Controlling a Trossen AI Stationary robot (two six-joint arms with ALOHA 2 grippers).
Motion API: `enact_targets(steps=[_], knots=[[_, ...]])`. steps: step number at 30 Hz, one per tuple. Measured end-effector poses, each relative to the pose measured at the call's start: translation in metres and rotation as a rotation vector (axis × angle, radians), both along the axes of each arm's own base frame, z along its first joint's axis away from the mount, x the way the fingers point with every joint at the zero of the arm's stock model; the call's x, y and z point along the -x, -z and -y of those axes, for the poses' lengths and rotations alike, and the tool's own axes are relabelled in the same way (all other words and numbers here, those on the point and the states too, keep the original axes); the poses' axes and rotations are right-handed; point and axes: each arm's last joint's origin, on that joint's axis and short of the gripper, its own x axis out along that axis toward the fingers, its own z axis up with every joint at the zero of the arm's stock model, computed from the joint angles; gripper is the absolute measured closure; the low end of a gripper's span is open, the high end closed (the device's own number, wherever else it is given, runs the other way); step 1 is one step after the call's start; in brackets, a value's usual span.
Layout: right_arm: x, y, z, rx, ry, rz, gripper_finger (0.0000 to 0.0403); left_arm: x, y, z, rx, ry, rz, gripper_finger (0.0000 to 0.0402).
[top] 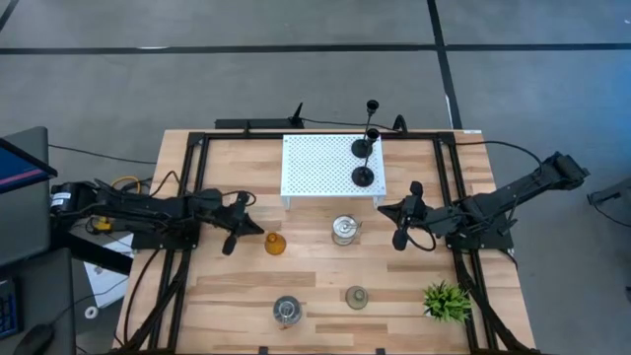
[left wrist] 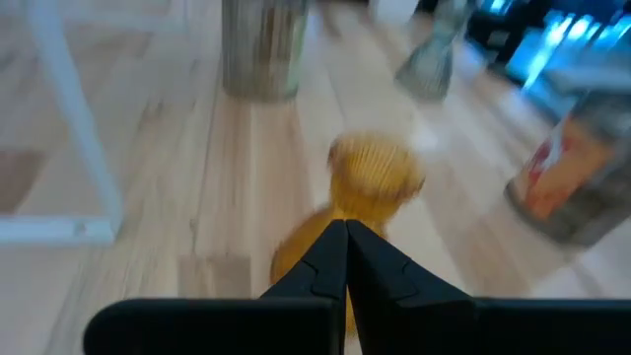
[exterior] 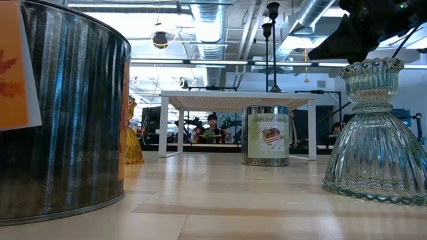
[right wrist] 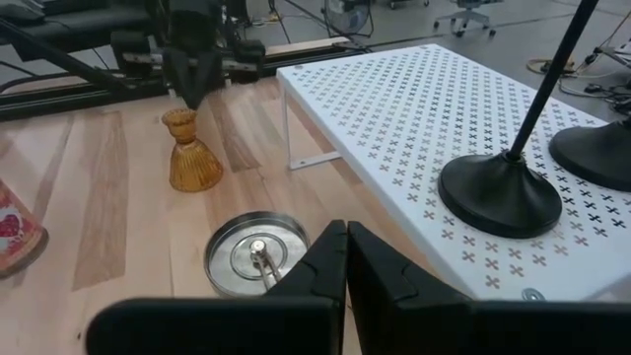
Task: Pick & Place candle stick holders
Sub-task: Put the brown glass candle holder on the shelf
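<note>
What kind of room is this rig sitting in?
Probably an open lab or workshop: exposed ceiling ducts, a grey taped floor, and people at desks behind the wooden table.

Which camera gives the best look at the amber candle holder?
The right wrist view: the amber holder stands whole and sharp. The high view shows it small, the low view only an edge, the left wrist view blurred.

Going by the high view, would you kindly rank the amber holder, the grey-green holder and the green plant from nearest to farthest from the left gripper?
1. Amber holder: just beside the left gripper, toward the table's middle.
2. Grey-green holder: past the middle, toward the table's near edge.
3. Green plant: farthest, at the near right corner, below the right gripper.
</note>
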Motion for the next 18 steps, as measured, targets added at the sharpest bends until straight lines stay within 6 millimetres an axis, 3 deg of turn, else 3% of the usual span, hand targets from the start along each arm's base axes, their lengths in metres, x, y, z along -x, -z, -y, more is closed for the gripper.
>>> enact_targets(steps=[5, 18], knots=[[0.000, 0.001, 0.000, 0.003, 0.000, -0.006, 0.0402, -0.001, -0.007, 0.001, 0.032, 0.050, 0.063, 0.0396], [0.000, 0.001, 0.000, 0.005, -0.001, -0.008, 0.0402, -0.005, 0.007, 0.007, 0.050, 0.076, -0.059, 0.0394]])
